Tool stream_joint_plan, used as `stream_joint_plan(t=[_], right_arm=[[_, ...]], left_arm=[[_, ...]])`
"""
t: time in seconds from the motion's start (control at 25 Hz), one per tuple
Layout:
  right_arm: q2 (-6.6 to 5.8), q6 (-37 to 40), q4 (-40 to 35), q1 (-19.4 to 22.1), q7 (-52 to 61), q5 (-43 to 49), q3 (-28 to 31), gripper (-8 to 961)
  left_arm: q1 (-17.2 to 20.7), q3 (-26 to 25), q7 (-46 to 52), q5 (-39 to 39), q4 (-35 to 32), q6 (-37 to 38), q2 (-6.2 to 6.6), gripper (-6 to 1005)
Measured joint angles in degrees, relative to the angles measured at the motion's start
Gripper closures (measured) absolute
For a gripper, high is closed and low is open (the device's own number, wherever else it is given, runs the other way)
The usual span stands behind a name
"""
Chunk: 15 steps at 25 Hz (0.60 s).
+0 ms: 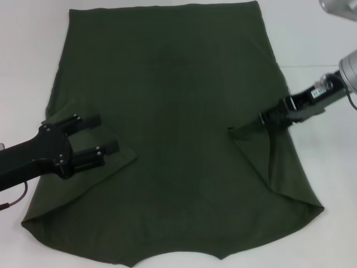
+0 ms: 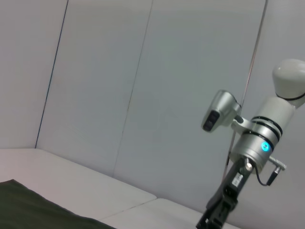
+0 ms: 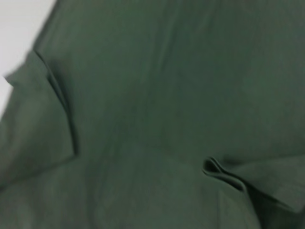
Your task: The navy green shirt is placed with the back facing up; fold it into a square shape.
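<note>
Shirt: the navy green shirt (image 1: 167,128) is spread flat on the table (image 1: 323,33), plain side up.
Left gripper (image 1: 106,137): fingers apart, hovering well above the folded-in sleeve.
Right gripper (image 1: 266,118): hovering above the sleeve edge; closure cannot be told.
Key relation: the shirt's midline is judged to lie between both sets of fingertips.

One navy green shirt (image 1: 167,111), two grippers: left gripper (image 1: 106,134) and right gripper (image 1: 266,118)
</note>
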State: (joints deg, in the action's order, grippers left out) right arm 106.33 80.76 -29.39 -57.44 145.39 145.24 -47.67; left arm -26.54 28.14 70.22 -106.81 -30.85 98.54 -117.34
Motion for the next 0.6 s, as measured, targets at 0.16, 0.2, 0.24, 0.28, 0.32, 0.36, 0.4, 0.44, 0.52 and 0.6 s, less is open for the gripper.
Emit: stream_joint_plan(t=[0.16,0.2,0.24,0.28,0.32,0.36,0.4,0.44,0.52,0.6], right_arm=[[0.62,-2.3,0.4,0.8,-2.2,1.6,-2.1,56],[0.94,-3.2,0.6,0.9,-2.9,1.6,-2.6,56],[1.21,-3.9,0.6,1.0,-3.5,1.7,-3.0,55],[1.57,-4.6,0.7,1.1,-4.1,1.7,-3.2,55],[1.89,-5.4,0.7,1.2,-4.7,1.8,-3.4,55],[2.22,-6.2,0.9,1.2,-5.1,2.0,-3.4,55],[2.48,-6.9,1.1,1.3,-5.4,2.0,-3.4,55],[2.76,-7.6,1.3,1.3,-5.8,2.0,-3.4,55],[3.32,-8.8,1.9,1.2,-6.5,2.1,-3.4,55],[4.0,-9.7,2.2,0.9,-7.2,2.1,-3.5,55]], left_arm=[[0.1,-0.1,0.1,0.0,0.2,0.0,-0.07,154],[0.1,-0.1,0.1,0.0,0.3,0.0,-0.09,154],[0.1,-0.1,0.1,0.0,0.3,0.0,-0.12,153],[0.1,-0.1,0.2,0.0,0.3,0.0,-0.14,153],[0.1,-0.1,0.3,0.0,0.2,0.0,-0.15,153],[0.2,0.0,0.5,0.0,0.2,0.0,-0.16,153],[0.2,0.0,0.7,0.0,0.1,0.0,-0.16,153],[0.2,0.0,0.8,0.0,0.1,0.0,-0.15,153],[0.2,-0.1,0.9,0.0,0.1,0.0,-0.13,153],[0.2,-0.1,0.9,0.0,0.1,0.0,-0.12,153]])
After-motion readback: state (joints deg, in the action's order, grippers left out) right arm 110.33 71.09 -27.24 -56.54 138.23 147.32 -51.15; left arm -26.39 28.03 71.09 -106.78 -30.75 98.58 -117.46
